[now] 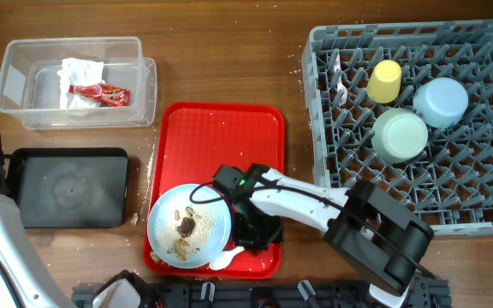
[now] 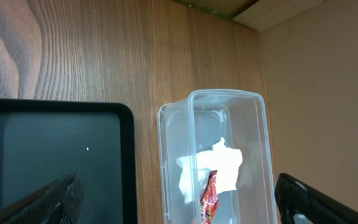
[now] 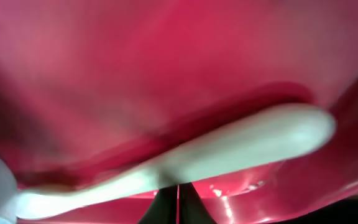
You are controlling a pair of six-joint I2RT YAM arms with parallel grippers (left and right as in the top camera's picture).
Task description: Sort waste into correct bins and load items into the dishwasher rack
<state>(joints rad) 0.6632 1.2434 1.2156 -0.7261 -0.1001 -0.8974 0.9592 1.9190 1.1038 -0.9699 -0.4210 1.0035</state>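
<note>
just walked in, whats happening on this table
A two-armed robot is clearing up after a meal. The right fingers are closed right at the white spoon on the red tray, beside the blue plate that holds food scraps; whether the spoon is actually pinched is hard to tell. The left fingers hang open above the black tray and the clear tub, which holds a napkin and a red wrapper. A yellow cup, green bowl and blue bowl sit in the grey rack.

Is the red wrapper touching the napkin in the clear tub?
Touching. The overhead view shows the red wrapper lying across the napkin, with no gap between them.
</note>
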